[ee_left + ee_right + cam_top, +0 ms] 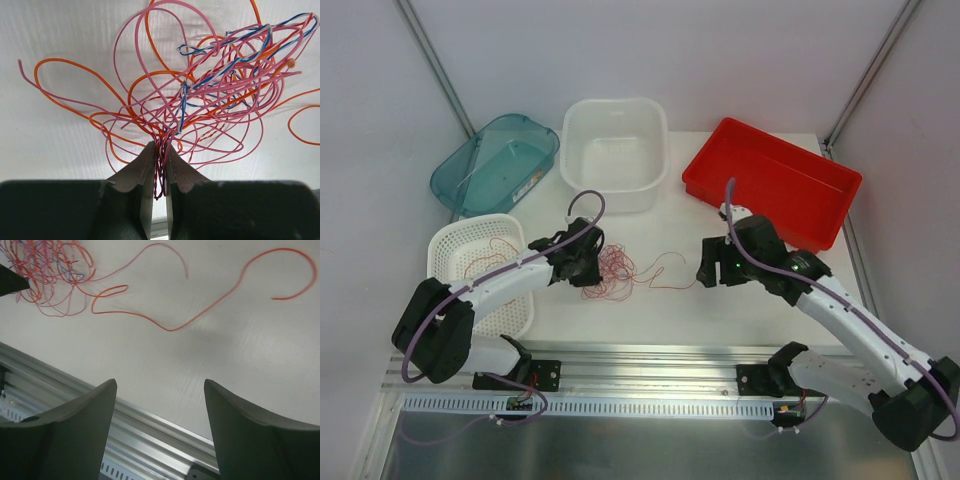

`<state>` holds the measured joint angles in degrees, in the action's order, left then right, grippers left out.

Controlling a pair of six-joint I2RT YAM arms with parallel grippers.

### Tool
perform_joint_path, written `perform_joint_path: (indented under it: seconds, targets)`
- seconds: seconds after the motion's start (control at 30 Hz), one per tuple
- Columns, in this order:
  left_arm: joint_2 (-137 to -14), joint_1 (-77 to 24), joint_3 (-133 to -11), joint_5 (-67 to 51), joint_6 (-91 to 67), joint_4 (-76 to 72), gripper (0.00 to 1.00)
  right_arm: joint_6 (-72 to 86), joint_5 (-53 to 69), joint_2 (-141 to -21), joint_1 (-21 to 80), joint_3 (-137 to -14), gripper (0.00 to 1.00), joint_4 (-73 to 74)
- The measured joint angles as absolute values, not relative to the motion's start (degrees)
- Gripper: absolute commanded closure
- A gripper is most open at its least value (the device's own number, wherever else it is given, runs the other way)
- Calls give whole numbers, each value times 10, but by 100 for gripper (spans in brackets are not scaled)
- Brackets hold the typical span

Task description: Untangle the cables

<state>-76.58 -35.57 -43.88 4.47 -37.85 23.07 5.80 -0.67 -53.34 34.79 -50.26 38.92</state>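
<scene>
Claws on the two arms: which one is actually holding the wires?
The left gripper: it is pinched shut on a bundle of the cables, while the right gripper stands wide open, holding nothing.

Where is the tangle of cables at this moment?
In the top view, the tangle of cables lies on the table left of centre, pinched by the left gripper, just right of the white basket.

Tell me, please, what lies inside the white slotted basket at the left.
A few thin red cables loop across the basket floor; the left arm crosses its middle, so anything there is hidden.
</scene>
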Motion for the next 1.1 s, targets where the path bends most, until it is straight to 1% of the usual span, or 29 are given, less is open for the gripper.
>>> perform_joint_path:
  seconds: [0.23, 0.43, 0.57, 0.8, 0.83, 0.9, 0.93, 1.0, 1.03, 1.1]
  targets:
    - [-766, -365, -439, 44, -380, 231, 89, 160, 25, -673, 407, -483, 25, 246]
    - [-766, -376, -439, 45, -393, 231, 89, 260, 11, -759, 464, -479, 24, 151]
    - [-767, -385, -439, 46, -408, 231, 89, 320, -8, -810, 476, -481, 24, 111]
    - [-768, -398, -438, 51, -429, 230, 89, 386, -44, -875, 478, -484, 32, 88]
    - [-768, -400, -437, 51, -431, 231, 89, 391, -49, -882, 479, -486, 37, 88]
    - [-768, -403, -434, 52, -436, 231, 89, 400, -60, -895, 479, -493, 42, 88]
    - [-768, -406, -433, 53, -439, 230, 89, 403, -66, -901, 480, -497, 50, 88]
    - [-768, -406, -430, 54, -442, 231, 89, 408, -76, -907, 481, -504, 61, 88]
    - [-768, -406, -429, 55, -443, 230, 89, 409, -83, -907, 481, -506, 73, 88]
    - [-767, -408, -425, 60, -445, 230, 88, 409, -92, -907, 483, -509, 86, 90]
